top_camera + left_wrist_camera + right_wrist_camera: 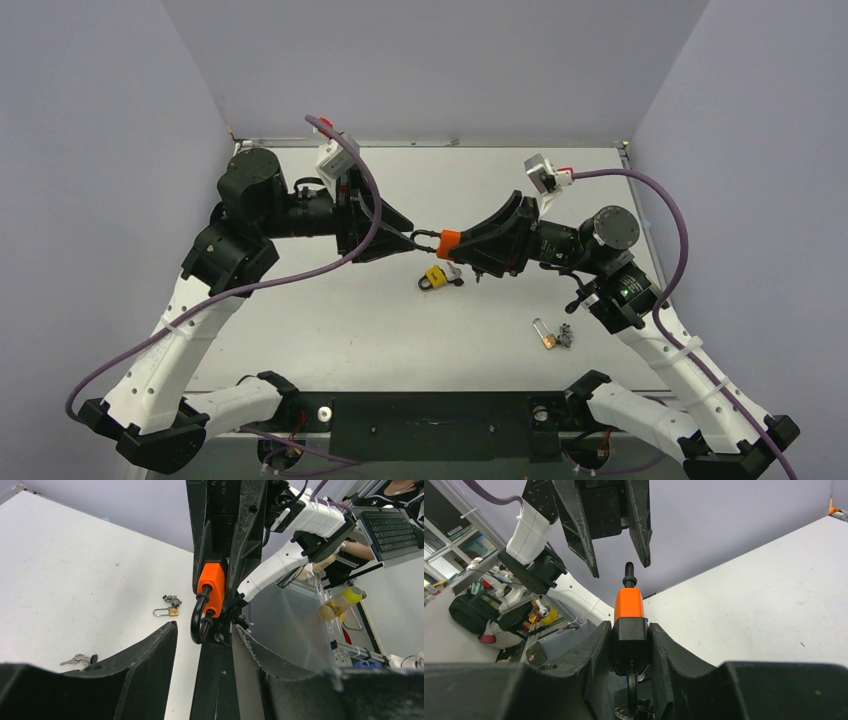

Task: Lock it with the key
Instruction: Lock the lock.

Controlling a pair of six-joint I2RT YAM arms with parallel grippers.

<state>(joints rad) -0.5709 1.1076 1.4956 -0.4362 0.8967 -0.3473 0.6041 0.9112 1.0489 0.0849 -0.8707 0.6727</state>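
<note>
One orange padlock [629,604], base hidden inside right gripper [630,631]

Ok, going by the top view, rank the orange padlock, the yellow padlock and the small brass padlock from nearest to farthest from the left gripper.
1. The orange padlock: straight in front of the left gripper, held up by the right gripper.
2. The yellow padlock: on the table, just under where the grippers meet.
3. The small brass padlock: on the table, on the right arm's side.
</note>
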